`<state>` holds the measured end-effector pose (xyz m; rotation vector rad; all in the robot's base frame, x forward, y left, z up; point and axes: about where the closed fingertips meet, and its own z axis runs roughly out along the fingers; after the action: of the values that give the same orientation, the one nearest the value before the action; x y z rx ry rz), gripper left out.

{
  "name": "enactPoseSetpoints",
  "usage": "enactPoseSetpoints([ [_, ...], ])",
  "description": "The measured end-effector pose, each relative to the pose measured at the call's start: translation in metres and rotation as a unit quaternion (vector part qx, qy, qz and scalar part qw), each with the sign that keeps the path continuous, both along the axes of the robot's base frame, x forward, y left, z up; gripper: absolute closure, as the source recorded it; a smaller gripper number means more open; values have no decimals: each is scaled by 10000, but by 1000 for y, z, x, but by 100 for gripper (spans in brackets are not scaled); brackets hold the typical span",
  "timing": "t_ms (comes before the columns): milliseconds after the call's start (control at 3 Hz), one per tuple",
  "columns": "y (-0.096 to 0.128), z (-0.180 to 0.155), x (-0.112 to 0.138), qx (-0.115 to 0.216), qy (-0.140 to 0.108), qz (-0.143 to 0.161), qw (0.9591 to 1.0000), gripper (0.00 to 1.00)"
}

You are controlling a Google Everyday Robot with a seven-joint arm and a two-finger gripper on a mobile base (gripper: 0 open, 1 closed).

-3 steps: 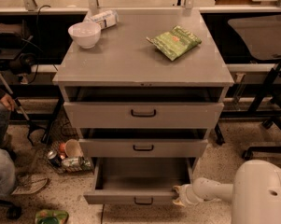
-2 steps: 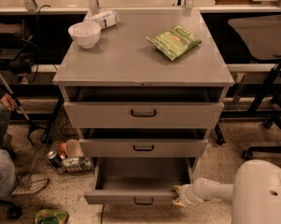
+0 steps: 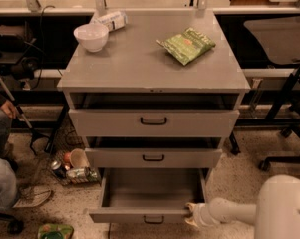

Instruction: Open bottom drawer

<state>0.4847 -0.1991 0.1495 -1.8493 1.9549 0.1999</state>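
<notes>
The grey cabinet (image 3: 154, 63) has three drawers. The bottom drawer (image 3: 148, 214) is pulled far out, showing its plain grey inside, with a small black loop handle (image 3: 153, 219) on its front. The mid-sized drawer (image 3: 153, 158) and the tallest top drawer (image 3: 153, 122) each stand out a little. My gripper (image 3: 192, 215) is at the right end of the bottom drawer's front, on a white arm coming from the lower right.
A white bowl (image 3: 91, 36), a green chip bag (image 3: 186, 45) and a white packet (image 3: 109, 20) lie on the cabinet top. Cups and cans (image 3: 72, 167) sit on the floor at left. A seated person's leg (image 3: 0, 178) is at far left. Chair legs (image 3: 279, 158) stand at right.
</notes>
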Motion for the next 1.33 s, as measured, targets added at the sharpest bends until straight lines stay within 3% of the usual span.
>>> enactPoseSetpoints([
  [667, 0, 8, 1, 0, 0, 0, 10000, 100],
  [1000, -2, 3, -28, 131, 48, -216, 9997, 100],
  [1333, -2, 8, -27, 131, 48, -216, 9997, 100],
])
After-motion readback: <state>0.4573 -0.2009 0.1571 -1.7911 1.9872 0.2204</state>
